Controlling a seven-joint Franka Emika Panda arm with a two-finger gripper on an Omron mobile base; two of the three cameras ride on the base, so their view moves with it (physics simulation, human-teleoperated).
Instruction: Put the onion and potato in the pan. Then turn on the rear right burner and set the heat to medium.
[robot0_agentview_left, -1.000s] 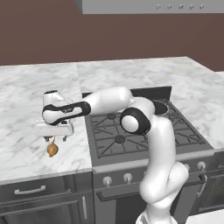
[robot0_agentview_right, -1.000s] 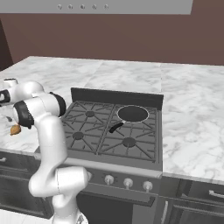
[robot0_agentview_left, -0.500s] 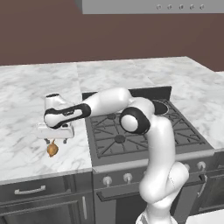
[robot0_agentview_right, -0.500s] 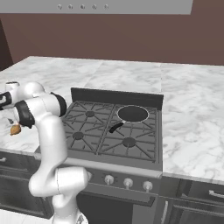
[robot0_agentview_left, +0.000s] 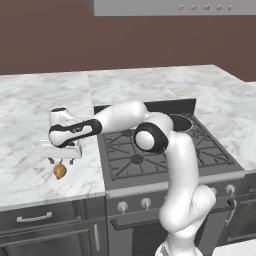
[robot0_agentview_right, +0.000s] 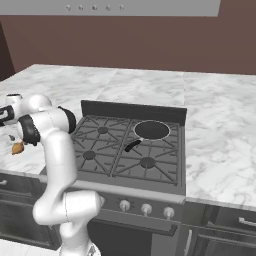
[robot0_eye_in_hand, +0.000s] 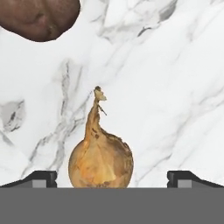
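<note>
The tool (robot0_eye_in_hand: 112, 177) hangs with its jaws spread wide, holding nothing, the golden-tan onion (robot0_eye_in_hand: 100, 162) sitting between the two dark tips on the white marble desk (robot0_eye_in_hand: 175, 87). Papery skin, thin pointed stem. The rough reddish-brown potato (robot0_eye_in_hand: 37, 17) lies nearby; the round dark pan (robot0_agentview_right: 152, 130) rests on the stove.

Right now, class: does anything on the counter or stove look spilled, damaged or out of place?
Nothing stands out. The onion and potato lie intact on the marble counter, apart from each other; the pan sits level on the stove, and the open gripper straddles the onion.
</note>
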